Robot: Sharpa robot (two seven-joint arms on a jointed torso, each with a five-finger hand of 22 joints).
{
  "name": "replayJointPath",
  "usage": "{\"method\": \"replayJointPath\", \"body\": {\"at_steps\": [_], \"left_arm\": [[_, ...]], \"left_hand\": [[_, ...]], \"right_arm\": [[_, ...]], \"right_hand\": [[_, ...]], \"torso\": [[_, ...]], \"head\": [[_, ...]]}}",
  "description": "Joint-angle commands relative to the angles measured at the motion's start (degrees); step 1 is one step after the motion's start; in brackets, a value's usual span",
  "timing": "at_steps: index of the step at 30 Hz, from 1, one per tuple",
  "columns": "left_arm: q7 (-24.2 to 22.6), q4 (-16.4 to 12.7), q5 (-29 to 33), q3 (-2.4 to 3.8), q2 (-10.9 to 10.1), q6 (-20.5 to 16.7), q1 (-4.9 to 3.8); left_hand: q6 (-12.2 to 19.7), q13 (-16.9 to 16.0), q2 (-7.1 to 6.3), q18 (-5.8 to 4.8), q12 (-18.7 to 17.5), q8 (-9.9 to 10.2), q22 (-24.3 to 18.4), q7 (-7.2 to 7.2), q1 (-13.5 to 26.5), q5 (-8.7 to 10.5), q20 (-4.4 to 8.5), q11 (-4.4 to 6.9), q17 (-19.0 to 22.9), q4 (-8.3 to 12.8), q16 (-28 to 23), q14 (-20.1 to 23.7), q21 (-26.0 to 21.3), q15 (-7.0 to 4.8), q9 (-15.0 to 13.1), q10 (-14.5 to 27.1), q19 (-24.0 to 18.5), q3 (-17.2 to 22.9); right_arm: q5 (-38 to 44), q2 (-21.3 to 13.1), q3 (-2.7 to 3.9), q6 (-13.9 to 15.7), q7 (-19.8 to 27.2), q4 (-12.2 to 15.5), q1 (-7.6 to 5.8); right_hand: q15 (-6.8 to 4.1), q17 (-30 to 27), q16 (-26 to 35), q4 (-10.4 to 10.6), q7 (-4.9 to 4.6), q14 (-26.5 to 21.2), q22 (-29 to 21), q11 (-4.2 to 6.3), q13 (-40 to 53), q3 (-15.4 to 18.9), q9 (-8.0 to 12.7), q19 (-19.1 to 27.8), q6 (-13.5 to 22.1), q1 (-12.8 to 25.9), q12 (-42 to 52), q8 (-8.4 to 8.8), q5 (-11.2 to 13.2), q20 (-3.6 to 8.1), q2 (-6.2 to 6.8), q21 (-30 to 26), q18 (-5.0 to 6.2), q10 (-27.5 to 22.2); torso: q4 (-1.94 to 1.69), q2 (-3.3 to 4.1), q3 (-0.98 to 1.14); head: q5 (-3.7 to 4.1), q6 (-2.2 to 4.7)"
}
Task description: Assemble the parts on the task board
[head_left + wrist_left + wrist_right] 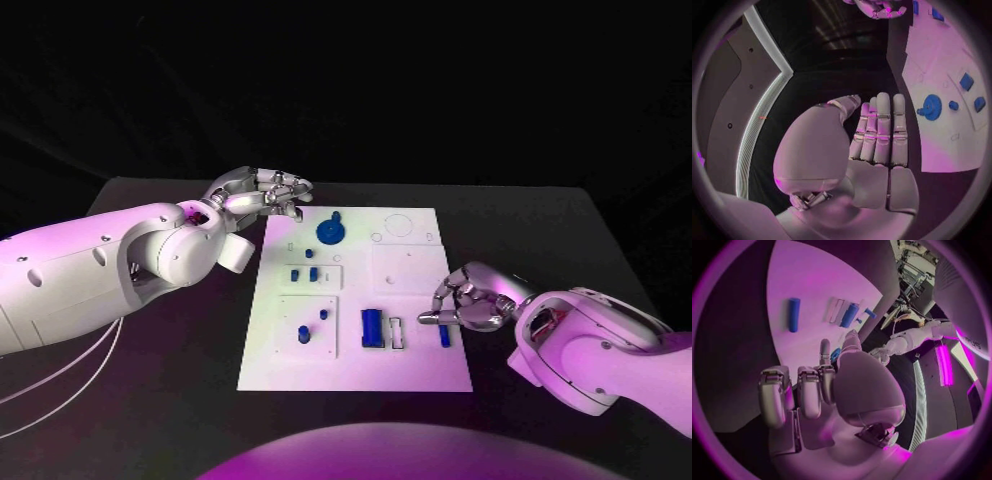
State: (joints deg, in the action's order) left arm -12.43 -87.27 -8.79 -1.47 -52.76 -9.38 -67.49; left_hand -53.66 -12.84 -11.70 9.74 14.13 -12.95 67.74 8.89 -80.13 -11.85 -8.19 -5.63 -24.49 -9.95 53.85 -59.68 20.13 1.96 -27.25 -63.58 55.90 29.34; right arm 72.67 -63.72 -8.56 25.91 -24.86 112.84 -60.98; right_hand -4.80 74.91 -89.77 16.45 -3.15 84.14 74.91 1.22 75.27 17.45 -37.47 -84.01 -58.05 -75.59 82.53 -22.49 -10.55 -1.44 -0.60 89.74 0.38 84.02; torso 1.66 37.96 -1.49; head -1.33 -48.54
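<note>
Left hand [263,192] hangs just off the far-left corner of the white task board [418,372], fingers straight, side by side, holding nothing. Right hand [470,298] sits over the board's right edge, fingers curled in beside a short blue peg [444,336]; whether it pinches anything, I cannot tell. A blue gear [332,231] stands near the board's far edge, a long blue cylinder [372,327] near its front.

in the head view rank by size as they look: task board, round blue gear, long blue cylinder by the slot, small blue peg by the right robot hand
1. task board
2. gear
3. cylinder
4. peg, though the robot hand beside it may cover part of it.
</note>
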Motion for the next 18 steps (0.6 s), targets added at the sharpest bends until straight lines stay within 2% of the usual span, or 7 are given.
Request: {"method": "replayJointPath", "body": {"at_steps": [1, 10, 18], "left_arm": [[-0.35, -0.13, -0.03, 0.03, 0.30, 0.73, -0.03], [-0.51, -0.17, -0.06, 0.03, 0.32, 0.72, -0.02], [-0.56, -0.20, -0.07, 0.03, 0.25, 0.74, -0.02]], "left_hand": [[0.44, -0.05, 0.51, 0.59, -0.22, -0.28, -0.08, 0.13, 0.04, -0.20, -0.29, -0.19, 0.00, 0.32, -0.36, 0.12, -0.16, 0.29, -0.07, 0.37, 0.11, -0.16], [0.44, -0.07, 0.47, 0.59, -0.20, -0.30, -0.07, 0.14, 0.04, -0.27, -0.29, -0.19, -0.01, 0.43, -0.36, 0.13, -0.14, 0.29, -0.08, 0.37, 0.11, -0.14], [0.44, -0.07, 0.47, 0.59, -0.20, -0.30, -0.07, 0.14, 0.04, -0.27, -0.29, -0.19, -0.01, 0.43, -0.36, 0.13, -0.14, 0.29, -0.08, 0.37, 0.11, -0.14]], "right_arm": [[2.62, -1.05, -0.10, -1.15, -0.16, -0.29, 0.47], [9.55, -2.28, -0.19, -2.08, -3.14, -0.72, 3.06], [11.92, -1.49, -0.21, -2.36, -4.16, -1.42, 3.93]], "right_hand": [[0.46, 14.38, 0.08, 0.08, -0.05, 5.69, 15.09, -0.29, 9.37, 0.31, 0.07, -5.99, 0.33, -0.96, -0.37, 0.21, -0.20, -0.52, -0.46, 0.26, -0.38, 2.00], [0.53, 14.15, 0.18, 0.05, -0.04, 5.64, 15.09, -0.33, 8.98, 0.64, 0.08, -5.99, -0.01, -1.47, -0.96, 0.31, -0.68, -0.63, -0.63, 0.26, -0.38, 1.70], [0.54, 14.16, 0.18, 0.06, -0.04, 5.64, 15.09, -0.33, 8.98, 0.81, 0.10, -5.99, -0.11, -1.57, -0.97, 0.35, -0.87, -0.65, -0.59, 0.26, -0.38, 1.69]], "torso": [[0.15, 0.04, 0.05], [0.09, 0.05, 0.10], [-0.05, 0.05, 0.04]], "head": [[0.29, 0.01], [0.85, -0.07], [0.99, -0.08]]}}
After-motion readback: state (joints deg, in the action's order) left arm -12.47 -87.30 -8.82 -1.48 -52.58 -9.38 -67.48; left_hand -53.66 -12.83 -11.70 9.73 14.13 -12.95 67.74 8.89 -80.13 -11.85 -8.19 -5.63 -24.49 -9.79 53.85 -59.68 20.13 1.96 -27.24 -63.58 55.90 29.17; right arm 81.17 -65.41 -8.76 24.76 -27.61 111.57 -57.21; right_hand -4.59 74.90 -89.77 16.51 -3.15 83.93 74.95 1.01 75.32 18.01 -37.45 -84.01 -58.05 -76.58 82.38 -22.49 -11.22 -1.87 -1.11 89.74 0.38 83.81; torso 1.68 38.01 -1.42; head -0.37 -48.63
